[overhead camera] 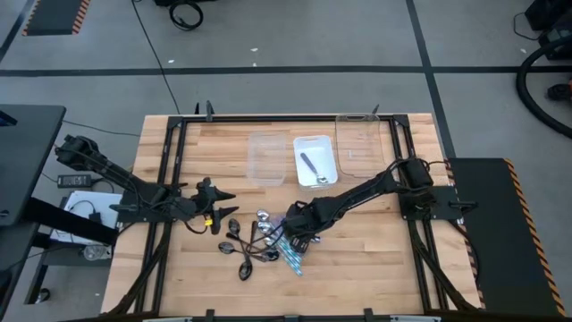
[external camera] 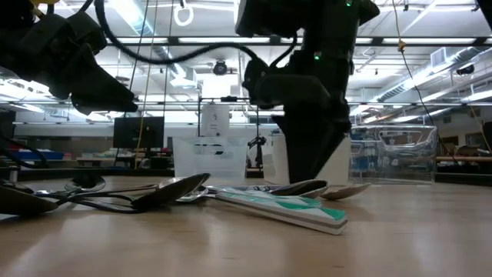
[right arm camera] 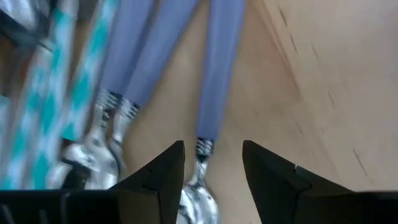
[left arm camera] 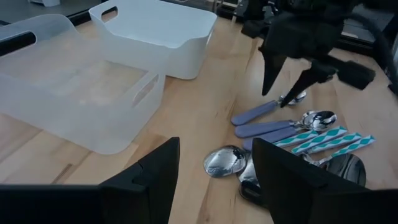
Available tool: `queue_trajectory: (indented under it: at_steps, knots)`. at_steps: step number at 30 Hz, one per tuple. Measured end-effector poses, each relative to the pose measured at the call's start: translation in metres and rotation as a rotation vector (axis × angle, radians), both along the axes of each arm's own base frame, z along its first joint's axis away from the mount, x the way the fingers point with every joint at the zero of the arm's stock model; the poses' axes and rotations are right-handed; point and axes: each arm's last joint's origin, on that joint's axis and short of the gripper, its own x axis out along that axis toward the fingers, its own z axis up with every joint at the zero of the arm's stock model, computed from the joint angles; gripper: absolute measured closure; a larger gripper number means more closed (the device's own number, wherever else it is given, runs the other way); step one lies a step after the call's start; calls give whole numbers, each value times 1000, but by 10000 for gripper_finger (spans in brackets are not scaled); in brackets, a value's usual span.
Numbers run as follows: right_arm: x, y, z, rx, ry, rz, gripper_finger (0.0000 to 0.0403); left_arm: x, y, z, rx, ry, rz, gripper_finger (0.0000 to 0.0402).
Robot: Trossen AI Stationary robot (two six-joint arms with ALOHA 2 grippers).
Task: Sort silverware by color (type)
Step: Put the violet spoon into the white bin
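The left tool [overhead camera: 217, 199] hung over the wooden tabletop [overhead camera: 375, 259] on its left side, its fingers [left arm camera: 149, 180] spread wide and holding nothing. Just beyond it, toward the middle and near the front edge, the spoons lay in a loose heap. The dark spoons [overhead camera: 243, 253] sat at the left end of that heap, their bowls and handles crossing one another, with a few shiny silver spoons [overhead camera: 262, 217] just behind them. Next to these lay the teal-and-white patterned handles [overhead camera: 290, 258], three side by side in the left wrist view [left arm camera: 329, 140], and beside them three purple-handled spoons [left arm camera: 264, 121] set roughly parallel, close together.

The right tool [overhead camera: 296, 226] was down over the right end of the heap. Its fingers [right arm camera: 158, 174] stood fairly wide apart on either side of one purple-handled spoon [right arm camera: 221, 68], right where the handle met the metal neck; they straddled it and had not closed on it.

Farther back on the tabletop stood three trays in a row: a clear tray [overhead camera: 265, 159], a white tray [overhead camera: 331, 148] with one spoon [overhead camera: 312, 169] lying inside it, and another clear tray [overhead camera: 361, 143] near the back right corner.
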Motion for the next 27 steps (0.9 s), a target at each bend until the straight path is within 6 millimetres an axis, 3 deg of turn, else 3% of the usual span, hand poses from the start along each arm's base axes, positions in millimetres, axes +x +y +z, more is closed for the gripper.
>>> queue_trajectory:
  at_steps: [8,21,27]
  knots:
    - [3,2,-10,49,28,20,256,-1,-3,-1,-19,6,-31,193]
    - [4,2,-12,60,28,38,380,-6,-18,-1,-161,19,-189,193]
    - [1,0,-7,47,30,51,387,-9,-24,-1,-210,17,-211,193]
